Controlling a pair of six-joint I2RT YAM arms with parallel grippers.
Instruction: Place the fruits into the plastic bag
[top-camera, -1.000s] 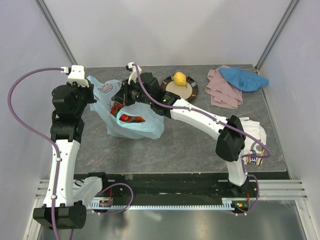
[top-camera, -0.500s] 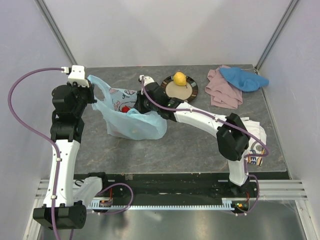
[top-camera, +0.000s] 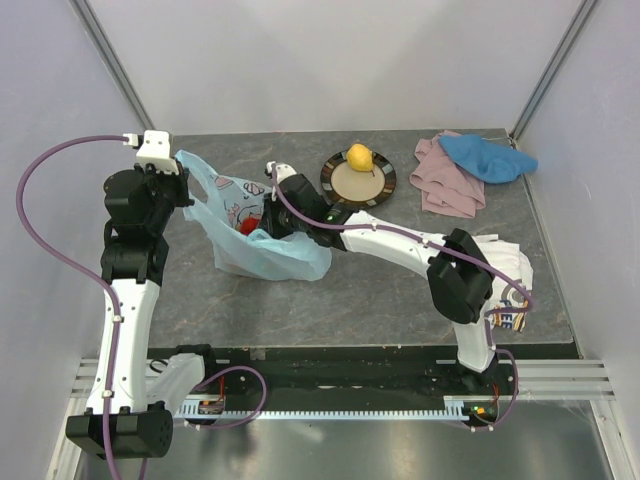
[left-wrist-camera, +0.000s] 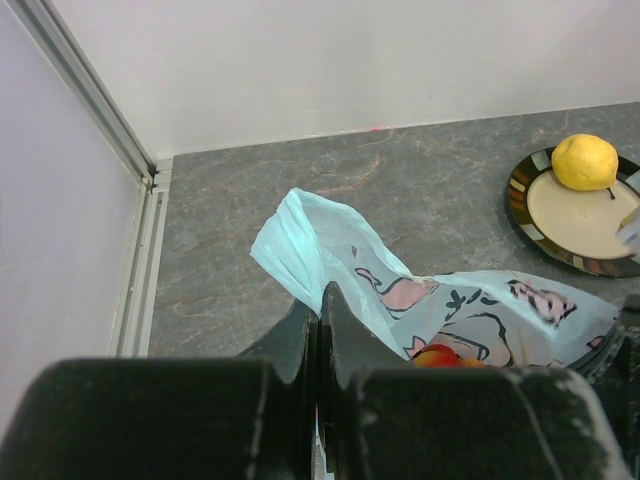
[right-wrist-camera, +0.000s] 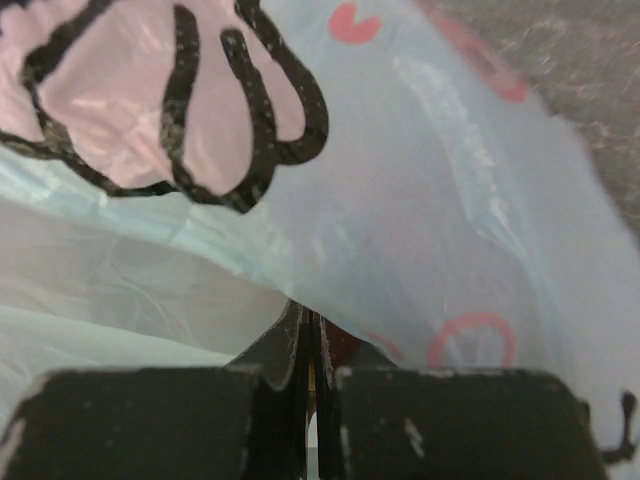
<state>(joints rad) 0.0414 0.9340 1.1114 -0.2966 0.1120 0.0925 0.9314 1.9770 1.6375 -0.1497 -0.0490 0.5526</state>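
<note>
One lemon (top-camera: 359, 156) sits on the far plate (top-camera: 386, 184). Our left gripper (left-wrist-camera: 319, 330) pinches a handle of the plastic bag (top-camera: 275, 258), and our right gripper (right-wrist-camera: 306, 345) is closed at its mouth (gripping film? we cannot tell). A snagged pull could spill the red fruit (left-wrist-camera: 437, 356).

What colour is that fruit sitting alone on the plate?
Yellow. The lemon sits at the far edge of the dark-rimmed plate; the left wrist view shows it best.

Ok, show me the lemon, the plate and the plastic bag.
lemon (top-camera: 359, 156), top external view, middle of the fruit.
plate (top-camera: 360, 183), top external view, bare beige centre.
plastic bag (top-camera: 290, 258), top external view, plain blue lower side.
</note>
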